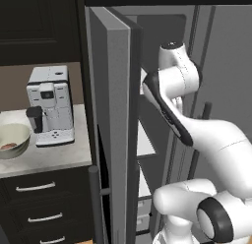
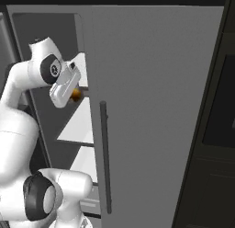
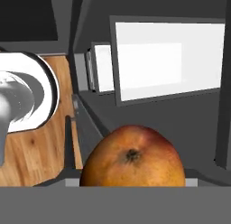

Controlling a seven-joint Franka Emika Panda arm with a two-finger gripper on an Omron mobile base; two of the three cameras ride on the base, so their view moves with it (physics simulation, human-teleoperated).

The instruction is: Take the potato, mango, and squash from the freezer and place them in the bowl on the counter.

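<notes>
One mango, orange with a red blush and a dark stem spot, sits right against the hand camera, at the bottom middle of the hand view. In the right base view a small orange patch of it shows at the tip of the hand, just in front of the edge of a white shelf inside the freezer. The fruit lies directly at the hand, held between the fingertips.

Beyond the mango the hand view looks down past grey freezer walls to pale white shelves and a strip of wooden floor.

The freezer door stands open with its thick grey edge facing the left base camera, and the white arm reaches around it into the compartment.

Left of the freezer, the bench carries a white coffee machine near its right end. The cream bowl stands just beside the machine, toward the left edge of the bench, with something reddish lying in it. Black drawers with silver bar handles sit under the bench.
</notes>
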